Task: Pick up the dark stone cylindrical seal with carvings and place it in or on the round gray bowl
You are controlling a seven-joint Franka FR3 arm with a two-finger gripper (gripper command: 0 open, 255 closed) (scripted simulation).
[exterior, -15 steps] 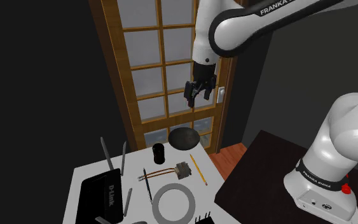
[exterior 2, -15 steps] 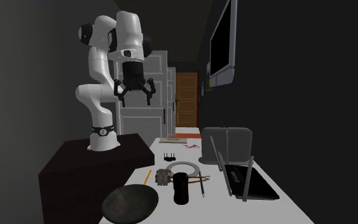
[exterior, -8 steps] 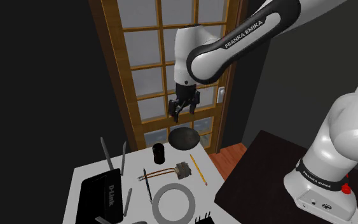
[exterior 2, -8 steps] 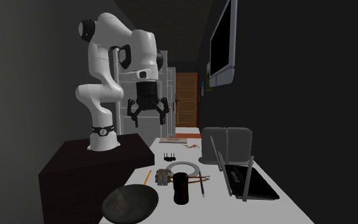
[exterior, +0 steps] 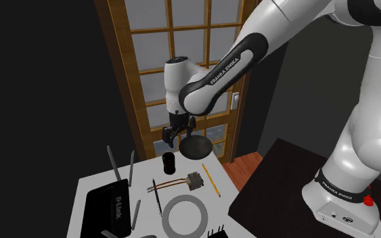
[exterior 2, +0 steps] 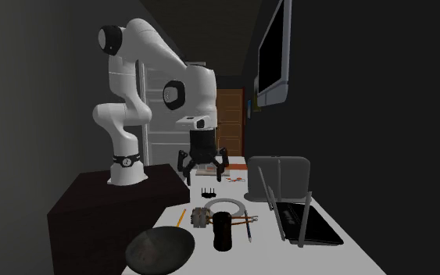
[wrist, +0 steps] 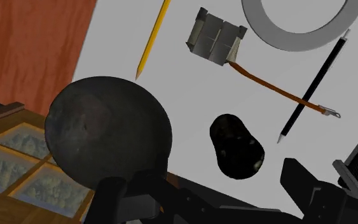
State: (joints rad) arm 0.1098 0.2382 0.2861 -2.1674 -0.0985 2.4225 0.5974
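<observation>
We see the fingers spread wide and holding nothing, hanging above the far end of the white counter. The dark carved seal stands upright on the counter just below them, touched by neither. In the wrist view it lies ahead, between the two fingers. The round grey bowl sits just beside the seal at the counter's far edge, close to the wood-framed glass door. In the wrist view its rim reaches past the counter's edge, over the wooden floor. There is open air around the fingers on all sides, and a bare strip of counter separates seal and bowl. Toward the stand, the nearest things are a small metal block with a copper strap, a yellow pencil and a black pen. A flat grey ring lies beyond them. A black router with raised antennas takes the shoulder view's left part of the counter, well apart from the bowl. The white arm slants down from the upper right, passing in front of the door.
</observation>
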